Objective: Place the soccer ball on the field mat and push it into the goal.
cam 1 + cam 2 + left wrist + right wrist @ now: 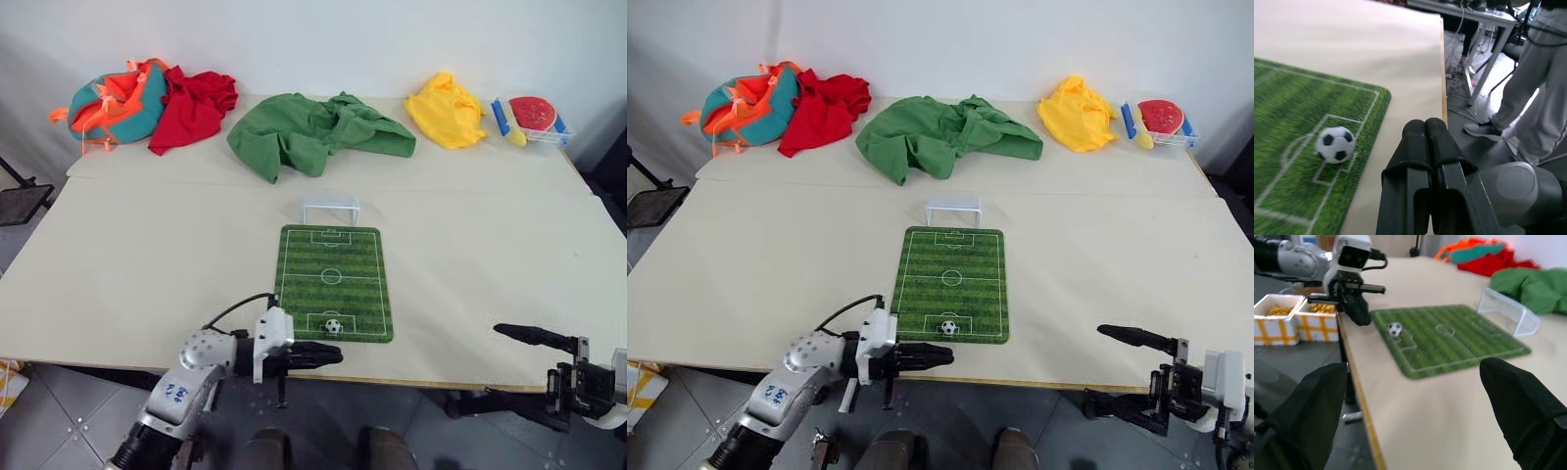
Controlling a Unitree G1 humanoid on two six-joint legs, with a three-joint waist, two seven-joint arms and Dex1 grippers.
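The soccer ball rests on the field mat, inside the penalty box at the mat's near end. The goal stands on the table just past the mat's far end. My left gripper is shut on nothing and points to the right, level with the table's front edge. It sits just in front of the mat's near edge, a short way from the ball. My right gripper is open and holds nothing. It hangs off the table's front edge at the right, well clear of the mat.
Along the back of the table lie a teal and orange bag, a red garment, a green garment, a yellow garment and a clear tray. A person's legs stand beside the table. White crates sit below the front edge.
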